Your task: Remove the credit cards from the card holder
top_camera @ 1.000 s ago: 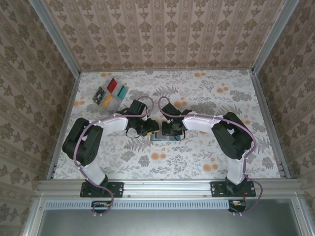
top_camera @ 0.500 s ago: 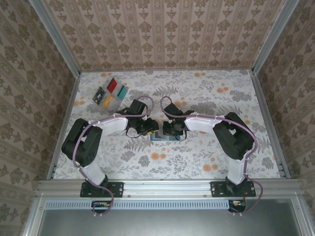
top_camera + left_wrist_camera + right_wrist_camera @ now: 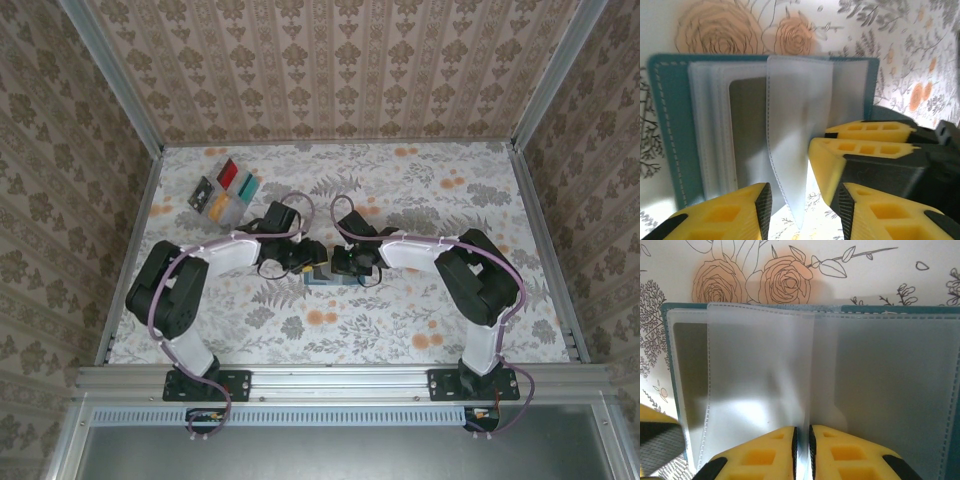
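The teal card holder [image 3: 325, 281] lies open on the table between my two grippers. My right gripper [image 3: 802, 432] is shut on one clear plastic sleeve [image 3: 760, 370] of the card holder [image 3: 890, 308], lifting it upright. My left gripper [image 3: 802, 200] is open, and the lower corner of that raised sleeve [image 3: 795, 125] hangs between its jaws without being pinched. The right gripper's yellow fingers [image 3: 865, 150] sit just beside it. A grey patch [image 3: 747, 130] shows inside a pocket; I cannot tell whether it is a card. Several credit cards [image 3: 226, 190] lie grouped at the far left.
The table [image 3: 450, 200] has a floral cloth and is walled in on three sides by patterned panels. Both arms [image 3: 230, 250] reach inward and meet near the middle, close together. The loose cards lie near the left wall.
My left jaws have opened a little around the sleeve's corner. My right gripper has closed further on the sleeve and holds it. My left gripper has shifted slightly.
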### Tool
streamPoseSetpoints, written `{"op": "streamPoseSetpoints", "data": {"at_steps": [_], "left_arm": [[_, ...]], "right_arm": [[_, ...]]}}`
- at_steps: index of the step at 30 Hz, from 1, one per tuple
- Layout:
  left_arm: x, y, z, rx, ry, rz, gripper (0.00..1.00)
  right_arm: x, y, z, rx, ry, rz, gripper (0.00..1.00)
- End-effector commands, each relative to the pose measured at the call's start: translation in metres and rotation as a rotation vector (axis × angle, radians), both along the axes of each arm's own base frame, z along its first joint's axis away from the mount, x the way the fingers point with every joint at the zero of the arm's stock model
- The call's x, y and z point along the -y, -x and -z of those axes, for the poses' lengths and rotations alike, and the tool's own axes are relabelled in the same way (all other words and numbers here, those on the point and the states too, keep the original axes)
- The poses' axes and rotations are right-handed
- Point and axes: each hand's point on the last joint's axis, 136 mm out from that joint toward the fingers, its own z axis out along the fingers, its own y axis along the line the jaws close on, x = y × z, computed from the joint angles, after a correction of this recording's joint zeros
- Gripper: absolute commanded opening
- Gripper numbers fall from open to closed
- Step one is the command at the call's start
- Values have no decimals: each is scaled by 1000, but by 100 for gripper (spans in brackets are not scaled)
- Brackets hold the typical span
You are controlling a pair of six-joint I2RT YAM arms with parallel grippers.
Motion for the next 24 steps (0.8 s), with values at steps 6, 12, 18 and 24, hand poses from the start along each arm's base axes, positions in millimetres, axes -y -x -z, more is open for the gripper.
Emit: {"op": "streamPoseSetpoints", "data": {"at_steps": [6,12,18,24], "left_arm": [[16,5,1,-32,50,52,42],[32,0,-15,-7,155,63,35],[64,-8,-32,27,240,107,36],[87,-7,-24,17,215,152,39]], "right_arm": [[6,4,-10,4,-31,17,22],[25,-4,-48,146,-23,81,36],[58,-3,-82,281,27,169,42],[79,3,-94,343,46,230,43]]}}
